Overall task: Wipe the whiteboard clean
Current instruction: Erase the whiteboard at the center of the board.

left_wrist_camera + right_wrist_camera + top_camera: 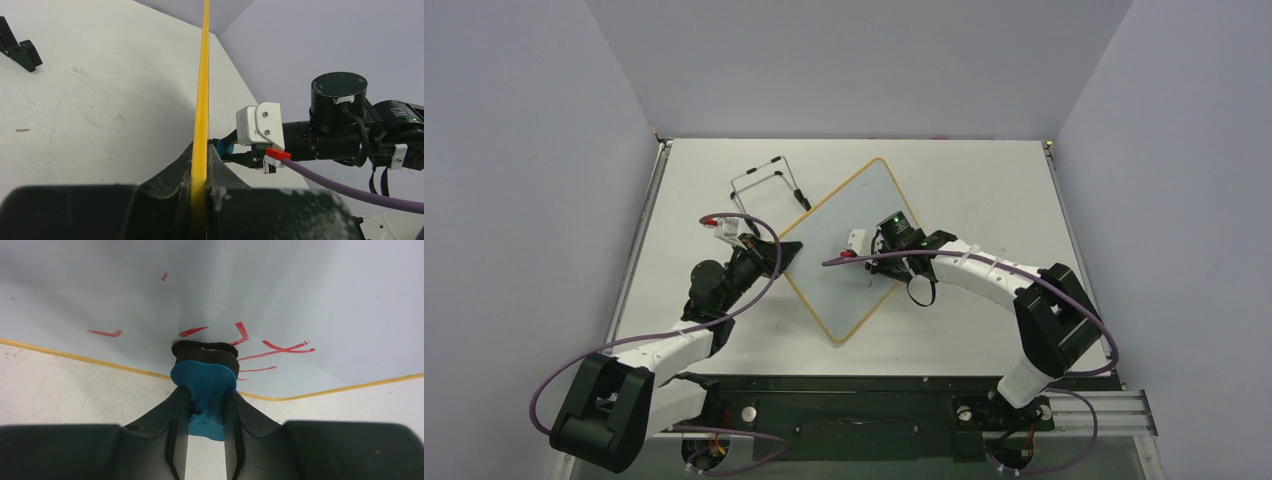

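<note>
The whiteboard (pixel 854 250), glossy white with a thin yellow frame, is turned like a diamond, its left side held up off the table. My left gripper (pixel 776 254) is shut on its left frame edge; in the left wrist view the yellow edge (pixel 201 90) runs up from between the jaws of that gripper (pixel 200 150). My right gripper (pixel 876 262) is shut on the blue eraser (pixel 204 385), whose black felt face presses on the board (pixel 300 300) among red marks (pixel 282 347). The eraser (pixel 226 148) also shows in the left wrist view.
A thin grey wire stand (pixel 769 182) with black joints lies on the table behind the board's left side; one of its feet (pixel 20 50) shows in the left wrist view. Grey walls close the table at the back and sides. The right arm (pixel 1024 290) reaches in from the right.
</note>
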